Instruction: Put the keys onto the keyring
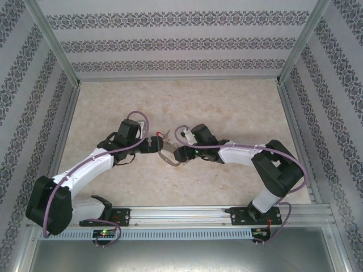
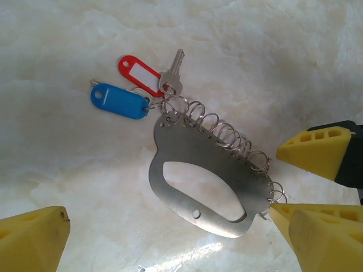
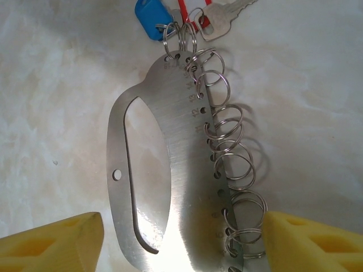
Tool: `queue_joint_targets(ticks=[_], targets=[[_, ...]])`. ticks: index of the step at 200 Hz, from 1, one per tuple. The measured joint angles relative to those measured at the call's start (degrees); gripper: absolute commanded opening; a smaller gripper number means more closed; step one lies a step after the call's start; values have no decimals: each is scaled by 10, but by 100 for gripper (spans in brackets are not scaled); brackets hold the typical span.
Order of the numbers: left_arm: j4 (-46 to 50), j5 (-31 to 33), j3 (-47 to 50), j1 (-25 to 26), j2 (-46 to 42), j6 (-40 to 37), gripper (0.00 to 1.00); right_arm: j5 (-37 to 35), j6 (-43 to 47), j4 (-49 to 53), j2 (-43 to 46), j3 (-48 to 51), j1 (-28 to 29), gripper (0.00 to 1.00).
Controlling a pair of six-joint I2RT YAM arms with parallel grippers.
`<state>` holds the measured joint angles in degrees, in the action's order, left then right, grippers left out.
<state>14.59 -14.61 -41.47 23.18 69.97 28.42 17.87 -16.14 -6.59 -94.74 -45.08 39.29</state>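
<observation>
**Keyring not gripped yet**

Top: left gripper (image 1: 160,144) and right gripper (image 1: 179,152) meet mid-worktop (image 1: 227,107).
Left wrist: left spread, empty; keys (image 2: 173,76) dangle off keyring (image 2: 187,144).
Right wrist: right still open around keyring edges; loose rings (image 3: 212,141) might let it slip.

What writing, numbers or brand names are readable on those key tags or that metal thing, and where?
"25", uncertain: stamped beside a hole on the keyring.
The other stamped numbers along its holes: too blurred to read.
Red tag: white label blank.
Blue tag: no writing visible.
Key: any marking too small to read.
</observation>
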Motion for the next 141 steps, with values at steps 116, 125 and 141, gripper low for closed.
queue_joint_targets(ticks=[116, 125, 141], targets=[[-25, -23, 43, -38, -13, 3, 93, -21, 15, 51, -18, -47, 14, 63], [-31, -23, 46, -38, -13, 3, 94, -23, 15, 56, -18, -50, 15, 63], [-40, -23, 53, -40, -14, 3, 94, -29, 15, 68, -18, -57, 20, 63]])
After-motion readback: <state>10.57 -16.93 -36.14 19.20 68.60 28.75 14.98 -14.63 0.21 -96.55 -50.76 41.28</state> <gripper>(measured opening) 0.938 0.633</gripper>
